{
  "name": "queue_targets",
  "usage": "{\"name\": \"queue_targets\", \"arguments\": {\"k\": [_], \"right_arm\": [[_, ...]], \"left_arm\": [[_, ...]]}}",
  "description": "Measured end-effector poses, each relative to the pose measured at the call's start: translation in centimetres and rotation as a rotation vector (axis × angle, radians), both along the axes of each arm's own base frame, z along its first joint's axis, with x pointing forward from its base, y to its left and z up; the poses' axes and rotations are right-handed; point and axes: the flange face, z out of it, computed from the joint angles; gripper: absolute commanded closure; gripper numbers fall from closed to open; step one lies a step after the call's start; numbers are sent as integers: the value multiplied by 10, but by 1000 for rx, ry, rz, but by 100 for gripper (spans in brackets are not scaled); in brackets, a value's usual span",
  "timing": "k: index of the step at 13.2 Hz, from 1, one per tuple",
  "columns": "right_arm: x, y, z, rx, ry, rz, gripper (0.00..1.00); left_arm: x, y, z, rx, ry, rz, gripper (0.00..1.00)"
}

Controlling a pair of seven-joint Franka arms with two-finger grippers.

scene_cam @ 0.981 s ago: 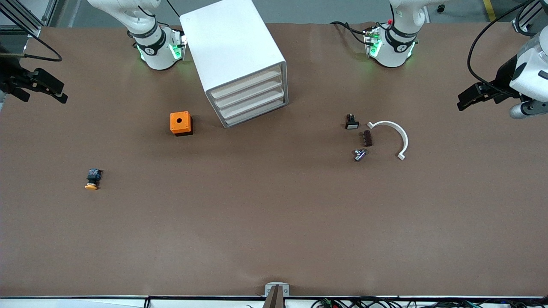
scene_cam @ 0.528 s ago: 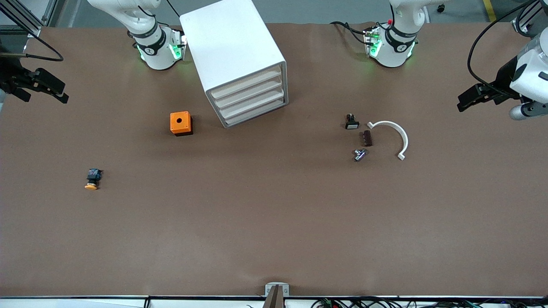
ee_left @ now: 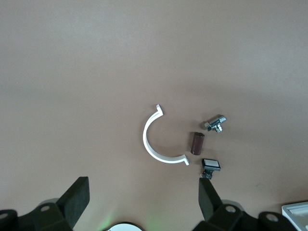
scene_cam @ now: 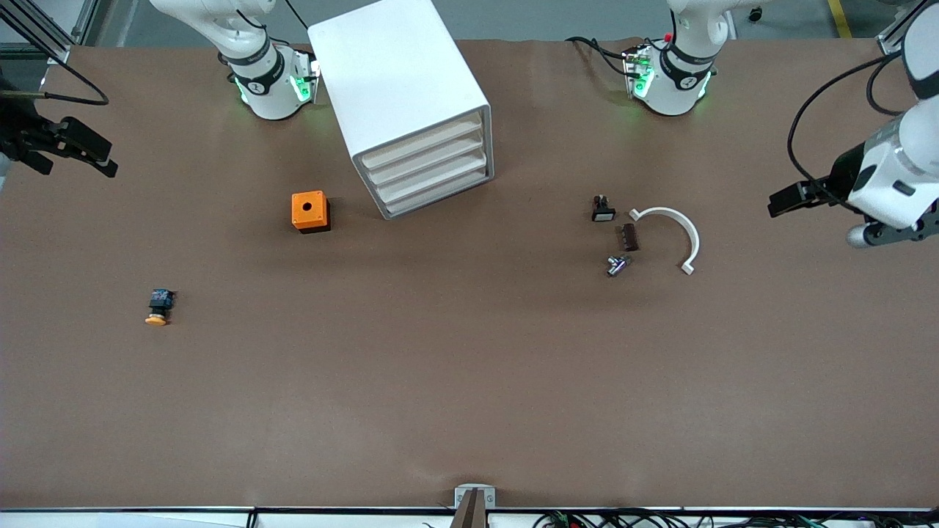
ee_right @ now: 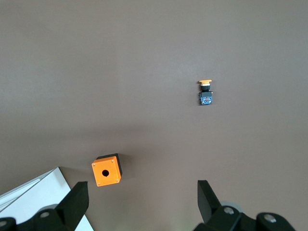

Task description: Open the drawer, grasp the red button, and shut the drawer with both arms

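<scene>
Nothing is done yet: every drawer (scene_cam: 424, 162) is seen closed, and no red button is seen. The left gripper (ee_left: 143, 195) and right gripper (ee_right: 140, 195) are held wide and empty at the table's ends.

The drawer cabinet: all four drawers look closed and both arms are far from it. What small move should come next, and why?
Probably bring the left gripper, open and over the table's end, toward the cabinet. Its drawers are shut and no red button shows. The right gripper waits open.

Matt brown paper-like table covering (scene_cam: 469, 381); smooth white plastic boxy cabinet (scene_cam: 396, 81); beside it a satin orange plastic cube (scene_cam: 309, 211); shiny metal fitting (scene_cam: 616, 265) near a smooth white plastic arc (scene_cam: 678, 227)
</scene>
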Motion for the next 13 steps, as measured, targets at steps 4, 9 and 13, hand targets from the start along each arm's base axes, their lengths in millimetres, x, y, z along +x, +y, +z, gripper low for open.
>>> {"name": "queue_targets", "arguments": {"k": [4,9,13], "right_arm": [[0,0,0,0,0,1,0],[0,1,0,0,0,1,0],[0,1,0,0,0,2,0]], "left_arm": [[37,-1,-49,-6,63,6,0],[85,-31,-135,6,135,183,0],[87,-114,-200,99,201,410,0]]}}
